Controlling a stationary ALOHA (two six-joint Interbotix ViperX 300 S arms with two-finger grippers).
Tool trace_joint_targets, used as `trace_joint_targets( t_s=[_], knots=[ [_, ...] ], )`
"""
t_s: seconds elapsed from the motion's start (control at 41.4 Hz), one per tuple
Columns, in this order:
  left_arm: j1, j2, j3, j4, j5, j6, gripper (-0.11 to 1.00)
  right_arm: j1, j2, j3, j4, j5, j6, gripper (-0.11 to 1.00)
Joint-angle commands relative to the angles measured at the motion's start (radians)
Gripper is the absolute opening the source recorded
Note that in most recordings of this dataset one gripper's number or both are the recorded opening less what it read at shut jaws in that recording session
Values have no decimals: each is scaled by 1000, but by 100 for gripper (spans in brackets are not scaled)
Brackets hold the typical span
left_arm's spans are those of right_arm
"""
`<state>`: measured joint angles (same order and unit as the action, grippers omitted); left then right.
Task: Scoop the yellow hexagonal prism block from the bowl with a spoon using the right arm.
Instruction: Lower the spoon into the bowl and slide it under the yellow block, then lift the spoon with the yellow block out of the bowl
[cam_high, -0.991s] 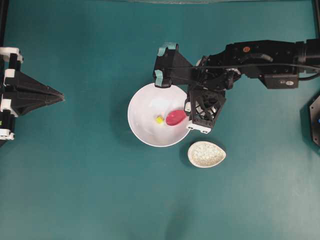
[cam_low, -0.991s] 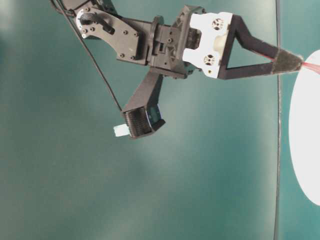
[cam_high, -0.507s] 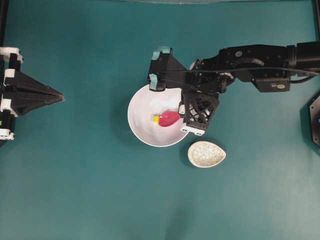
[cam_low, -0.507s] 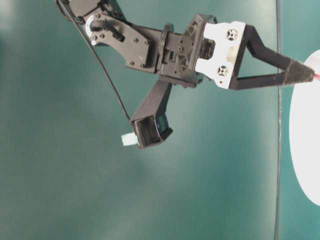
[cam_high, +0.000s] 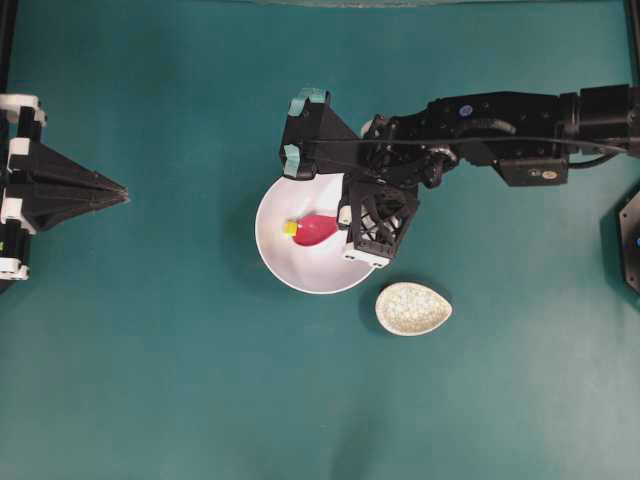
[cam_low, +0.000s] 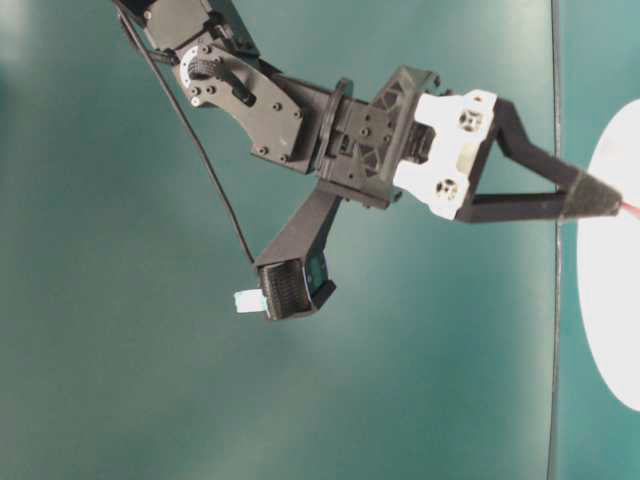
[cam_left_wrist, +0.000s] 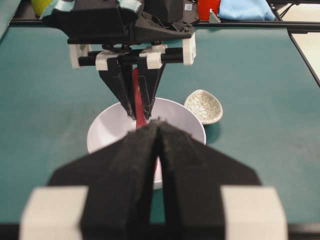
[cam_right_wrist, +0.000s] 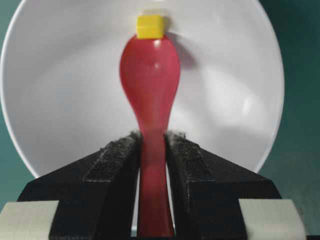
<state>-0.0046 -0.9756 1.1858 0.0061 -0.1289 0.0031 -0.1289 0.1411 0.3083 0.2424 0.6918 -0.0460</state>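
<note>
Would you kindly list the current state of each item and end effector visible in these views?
yellow block: in the bowl, at the spoon's tip, not yet in the scoop.
spoon: gripped by its handle, scoop inside the bowl.
bowl: upright on the table.
right end effector: shut on the spoon.
left end effector: shut, empty.
spoon rest: empty, beside the bowl.

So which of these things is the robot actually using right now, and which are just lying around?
In use:
- right gripper, clamped on the spoon
- yellow block at the spoon's tip
- white bowl

Lying about:
- speckled egg-shaped dish beside the bowl
- left gripper, shut, far off
</note>
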Motion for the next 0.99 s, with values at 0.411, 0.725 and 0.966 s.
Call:
trace_joint_targets(
  t_s=[0.411, 0.725, 0.966],
  knots=[
    [0, 5, -29, 2, -6, -3, 0, 2, -34, -34, -2, -83, 8, 23],
    [0, 5, -29, 3, -8, -3, 0, 2, -66, -31, -3, -103, 8, 23],
    [0, 3, -29, 3, -6, -3, 0, 0, -67, -32, -3, -103, 9, 23]
  ],
)
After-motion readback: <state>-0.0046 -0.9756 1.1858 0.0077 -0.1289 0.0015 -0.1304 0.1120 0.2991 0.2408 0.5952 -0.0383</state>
